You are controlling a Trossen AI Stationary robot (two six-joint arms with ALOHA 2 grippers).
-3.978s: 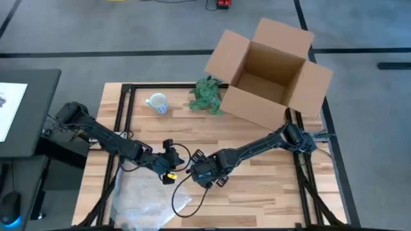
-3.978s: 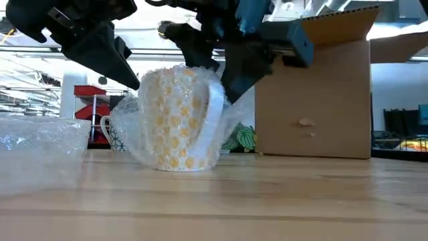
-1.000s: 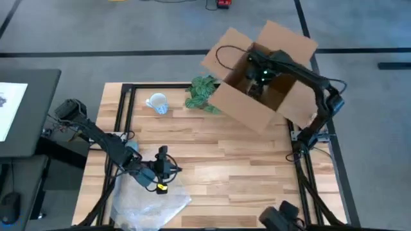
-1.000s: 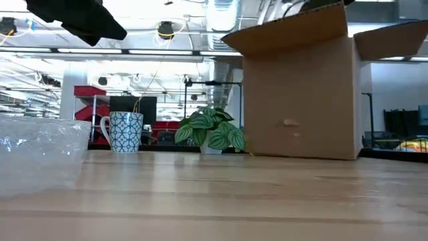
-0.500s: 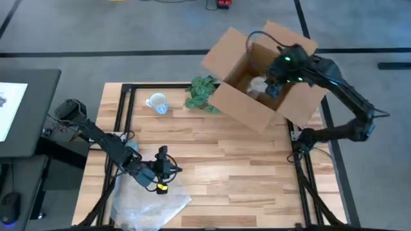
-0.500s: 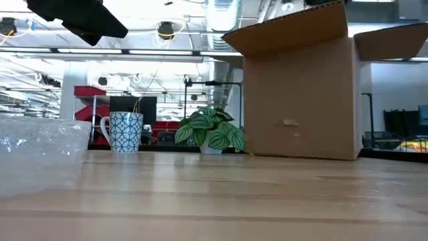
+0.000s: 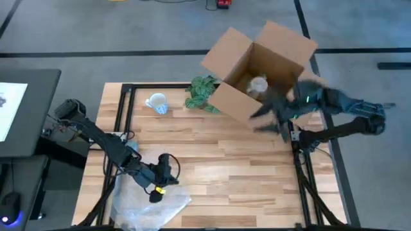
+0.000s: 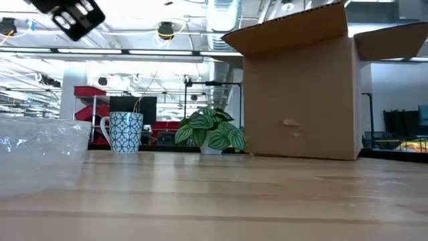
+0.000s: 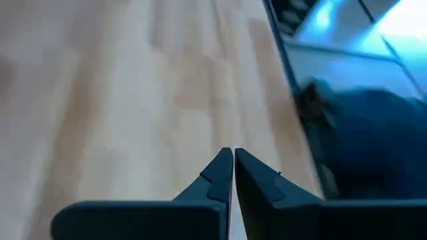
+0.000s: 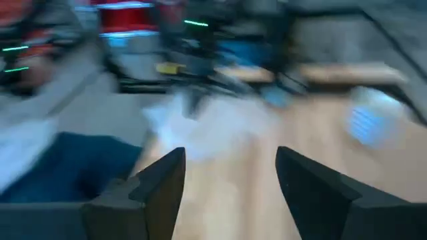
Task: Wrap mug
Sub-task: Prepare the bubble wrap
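A white mug with a blue pattern (image 7: 157, 102) (image 8: 125, 131) stands upright on the far left of the table. A bundle wrapped in bubble wrap (image 7: 257, 85) lies inside the open cardboard box (image 7: 282, 61) at the far right. A loose sheet of bubble wrap (image 7: 151, 202) (image 8: 40, 144) lies at the near left. My left gripper (image 7: 164, 172) (image 9: 232, 175) hovers shut above the table beside that sheet. My right gripper (image 7: 263, 120) (image 10: 230, 180) is open and blurred, just in front of the box, with nothing between its fingers.
A small green potted plant (image 7: 202, 94) (image 8: 208, 131) stands between the mug and the box (image 8: 301, 87). The box hangs over the table's far right corner. Bare wood (image 7: 237, 173) fills the middle and near right of the table.
My right gripper has come up out of the box and swung toward the table's near edge, leaving the wrapped bundle lying inside the box. My left gripper has turned a little in place above the bubble wrap sheet.
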